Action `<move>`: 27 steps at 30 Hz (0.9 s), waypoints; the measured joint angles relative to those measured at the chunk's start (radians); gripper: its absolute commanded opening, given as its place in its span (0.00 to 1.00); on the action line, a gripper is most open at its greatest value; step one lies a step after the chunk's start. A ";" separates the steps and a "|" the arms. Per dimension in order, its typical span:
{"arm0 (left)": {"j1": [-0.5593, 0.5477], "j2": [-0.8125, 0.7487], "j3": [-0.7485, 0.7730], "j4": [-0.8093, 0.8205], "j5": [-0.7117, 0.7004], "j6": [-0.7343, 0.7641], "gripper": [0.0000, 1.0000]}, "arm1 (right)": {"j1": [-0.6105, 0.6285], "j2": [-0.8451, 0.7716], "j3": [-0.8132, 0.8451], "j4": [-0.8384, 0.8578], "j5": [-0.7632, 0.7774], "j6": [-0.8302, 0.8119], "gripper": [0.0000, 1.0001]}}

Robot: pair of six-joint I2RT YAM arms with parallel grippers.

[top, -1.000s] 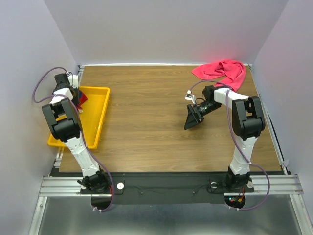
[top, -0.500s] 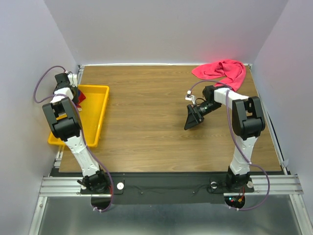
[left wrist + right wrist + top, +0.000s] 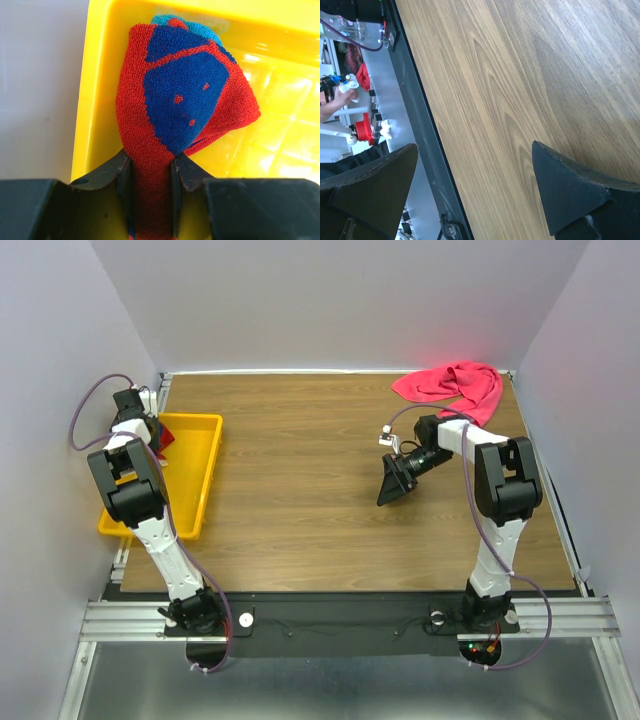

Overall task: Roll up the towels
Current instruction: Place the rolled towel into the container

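Observation:
In the left wrist view a red and navy patterned towel point(image 3: 180, 90) with a teal patch bunches up over the yellow tray point(image 3: 280, 150). My left gripper point(image 3: 150, 165) is shut on a red fold of it, near the tray's far left corner point(image 3: 160, 435). The plain pink-red towel point(image 3: 452, 384) lies crumpled at the table's far right corner. My right gripper point(image 3: 392, 483) hovers open over bare wood, front-left of that towel, with nothing between its fingers point(image 3: 570, 190).
The yellow tray point(image 3: 190, 480) stands along the table's left edge. The wooden table point(image 3: 320, 500) spreads between the arms. Grey walls close in on three sides. A dark metal rail point(image 3: 420, 130) runs along the table's near edge.

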 measured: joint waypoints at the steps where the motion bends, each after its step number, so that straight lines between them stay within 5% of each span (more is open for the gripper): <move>1: 0.000 0.000 0.000 0.000 0.000 0.000 0.40 | 0.000 0.000 0.000 -0.002 0.000 0.000 1.00; 4: 0.000 0.000 0.000 -0.003 -0.001 0.002 0.43 | 0.000 0.000 0.000 -0.007 0.000 -0.001 1.00; 5: 0.000 0.000 0.000 -0.004 -0.001 0.003 0.55 | 0.000 0.000 0.000 -0.008 0.000 -0.002 1.00; 6: 0.000 0.000 0.000 -0.005 -0.002 0.004 0.56 | 0.000 0.000 0.000 -0.010 0.000 -0.004 1.00; 15: 0.000 0.000 0.014 -0.037 -0.006 0.014 0.58 | 0.000 0.000 0.000 -0.015 0.000 -0.015 1.00; 17: 0.000 0.000 0.020 -0.047 -0.006 0.020 0.81 | 0.000 0.000 0.000 -0.016 0.000 -0.018 1.00; 27: 0.000 -0.009 0.072 -0.110 -0.014 0.031 0.85 | 0.000 -0.001 -0.015 -0.025 -0.008 -0.038 1.00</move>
